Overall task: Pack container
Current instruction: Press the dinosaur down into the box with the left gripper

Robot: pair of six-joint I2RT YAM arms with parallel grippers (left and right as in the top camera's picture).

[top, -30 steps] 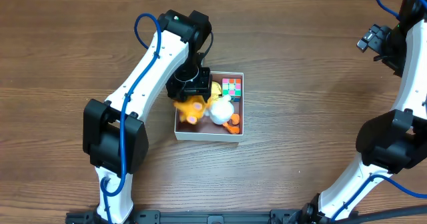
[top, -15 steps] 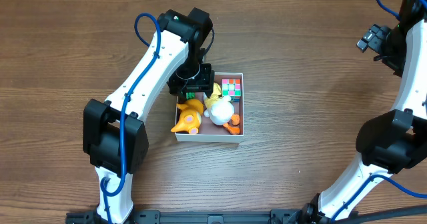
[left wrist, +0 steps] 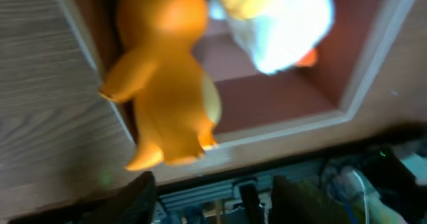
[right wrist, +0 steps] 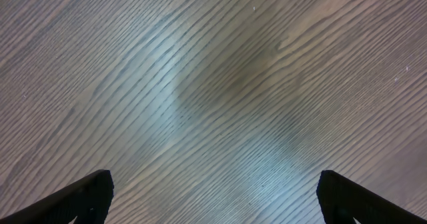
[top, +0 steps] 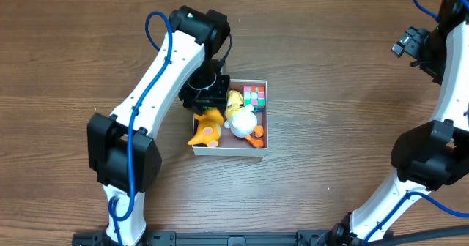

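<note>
The container [top: 229, 150] is a square shallow box with white walls and a pink-brown inside, near the table's middle. In it lie an orange toy [top: 207, 131], a white and yellow duck toy [top: 243, 121] and a coloured cube [top: 254, 97]. The orange toy rests in the front left corner, its edge over the left wall. My left gripper [top: 205, 94] is open and empty above the container's back left corner. The left wrist view shows the orange toy [left wrist: 167, 77], the duck [left wrist: 280, 24], the wall [left wrist: 287, 125] and my open fingers [left wrist: 213, 184]. My right gripper [top: 410, 45] is open and empty at the far right.
The brown wooden table [top: 330, 70] surrounds the container. The right wrist view shows only wood grain between my open fingers [right wrist: 213, 191]. My left arm reaches from the front left over the container's left side.
My left gripper held the orange toy over the container's left side, let it go into the front left corner, then drew back a little to the left, empty.
</note>
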